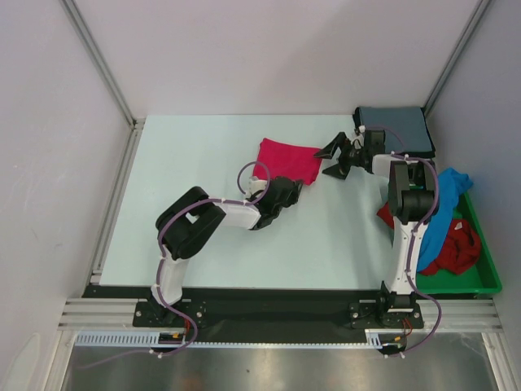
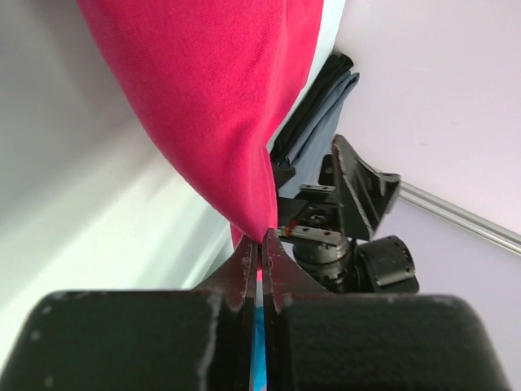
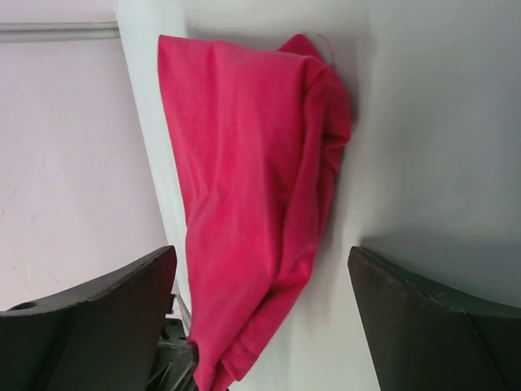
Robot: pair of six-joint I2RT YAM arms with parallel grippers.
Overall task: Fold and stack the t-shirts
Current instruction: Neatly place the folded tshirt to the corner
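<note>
We see a pale table (image 1: 195,155) boxed in by plain white walls (image 1: 269,49), with metal rails (image 1: 102,61) running up the corners and along the left edge. A green tray (image 1: 488,277) sits at the table's right side.

The pink shirt (image 1: 289,159) lies on the table, far of centre and partly folded. Its near edge is drawn to a point. The grey shirt (image 1: 395,126) is folded flat in the far right corner. The blue shirt (image 1: 444,212) drapes over the tray's left rim, and the red shirt (image 1: 456,248) is bunched in the tray beside it.

The left arm rises from its base at near left with the elbow bent high, and the forearm reaches right toward centre. The left gripper (image 1: 295,189) is at the pink shirt's near edge. In the wrist view the jaws are pressed together with pink cloth pinched between the tips.

The right arm stands up from near right and reaches far, with the wrist turned left. The right gripper (image 1: 334,155) is just beside the pink shirt's right corner, in front of the grey shirt. Its fingers are spread wide and hold nothing. In its wrist view the pink shirt lies ahead between the two fingers. We cannot tell whether they touch it.
</note>
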